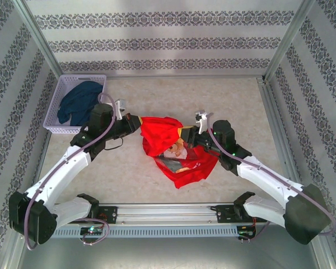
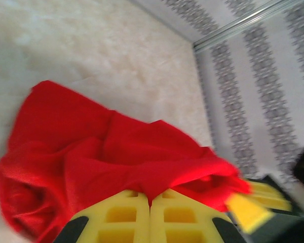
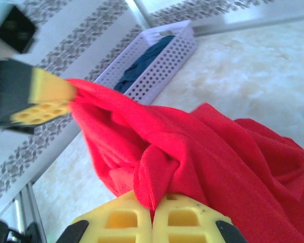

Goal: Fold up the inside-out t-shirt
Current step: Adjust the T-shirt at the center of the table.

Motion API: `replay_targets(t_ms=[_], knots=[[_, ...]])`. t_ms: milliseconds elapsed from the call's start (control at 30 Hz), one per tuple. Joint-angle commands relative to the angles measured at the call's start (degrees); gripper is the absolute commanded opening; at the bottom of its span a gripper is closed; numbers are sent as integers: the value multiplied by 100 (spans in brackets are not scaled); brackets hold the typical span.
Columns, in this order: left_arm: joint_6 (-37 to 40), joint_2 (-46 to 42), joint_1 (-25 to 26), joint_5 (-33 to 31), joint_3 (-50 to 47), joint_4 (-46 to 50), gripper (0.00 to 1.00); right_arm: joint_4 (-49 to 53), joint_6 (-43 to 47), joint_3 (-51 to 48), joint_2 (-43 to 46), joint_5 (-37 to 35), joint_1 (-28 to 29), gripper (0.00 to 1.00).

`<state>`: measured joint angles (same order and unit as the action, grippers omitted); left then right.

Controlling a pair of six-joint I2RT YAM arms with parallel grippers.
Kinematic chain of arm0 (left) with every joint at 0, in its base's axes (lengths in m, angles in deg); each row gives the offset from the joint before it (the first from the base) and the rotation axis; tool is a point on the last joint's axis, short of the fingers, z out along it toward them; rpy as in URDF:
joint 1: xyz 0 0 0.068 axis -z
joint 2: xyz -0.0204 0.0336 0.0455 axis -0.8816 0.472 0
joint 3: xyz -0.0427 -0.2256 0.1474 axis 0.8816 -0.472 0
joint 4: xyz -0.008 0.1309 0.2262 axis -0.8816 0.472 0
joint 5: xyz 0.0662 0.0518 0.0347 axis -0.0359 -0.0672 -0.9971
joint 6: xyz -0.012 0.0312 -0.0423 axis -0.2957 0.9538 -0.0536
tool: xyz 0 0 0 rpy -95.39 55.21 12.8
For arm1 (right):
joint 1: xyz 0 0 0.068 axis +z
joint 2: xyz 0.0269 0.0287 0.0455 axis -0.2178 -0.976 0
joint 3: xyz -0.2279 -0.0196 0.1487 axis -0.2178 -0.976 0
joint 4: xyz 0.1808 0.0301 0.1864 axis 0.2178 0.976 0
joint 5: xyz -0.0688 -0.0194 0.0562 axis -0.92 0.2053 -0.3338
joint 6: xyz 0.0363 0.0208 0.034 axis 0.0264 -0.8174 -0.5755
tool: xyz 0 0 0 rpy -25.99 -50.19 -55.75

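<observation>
Inside-out t-shirt (image 1: 179, 162) lies bunched right of the basket (image 1: 53, 112). Left gripper (image 1: 139, 124) and right gripper (image 1: 187, 133) each clench a pinch of red fabric at opposite ends, likely to stretch it flat before folding.

left arm (image 1: 60, 171), right arm (image 1: 267, 180): white shells, black joints; cable (image 1: 27, 227): mauve, possibly grey; left hand (image 2: 150, 200): yellow, square-holed fingers

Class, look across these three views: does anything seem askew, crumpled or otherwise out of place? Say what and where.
The red t-shirt is a crumpled, twisted heap mid-table, print partly showing, rather than flat. The left gripper and right gripper each pinch a bunched fold. The navy garment sits loosely heaped in the basket.
</observation>
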<state>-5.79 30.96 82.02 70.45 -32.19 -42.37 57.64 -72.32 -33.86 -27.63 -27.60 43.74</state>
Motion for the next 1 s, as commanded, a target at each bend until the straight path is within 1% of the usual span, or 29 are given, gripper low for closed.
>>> replay_targets(t_ms=[0,67,133,167,267,333,433,533,667,800,900,967], knots=[[810,312,29,-32,134,651,10,68,804,123,97,723,-99,0],[1026,352,146,-119,158,741,22,168,1014,190,107,875,-127,0],[1192,237,256,-397,156,797,39,341,1195,256,108,895,-166,0],[1284,115,310,-551,154,809,44,422,1263,291,116,935,-188,0],[1649,-190,567,-859,183,831,55,607,1445,363,133,1004,-216,0],[1988,-282,818,-812,241,817,59,680,1524,382,152,1057,-224,0],[2433,-149,1158,-592,434,833,60,798,1591,425,170,1065,-235,0],[2667,205,1374,-310,783,930,60,871,1629,436,195,1039,-233,0],[2852,755,1522,101,1185,982,61,890,1637,443,209,1034,-233,0],[2979,1211,1556,236,1529,1089,60,888,1620,452,217,1045,-233,0],[3055,1414,1567,429,1662,1159,56,907,1628,429,273,992,-233,0],[3070,1493,1567,461,1683,1183,48,925,1637,426,309,967,-242,0]])
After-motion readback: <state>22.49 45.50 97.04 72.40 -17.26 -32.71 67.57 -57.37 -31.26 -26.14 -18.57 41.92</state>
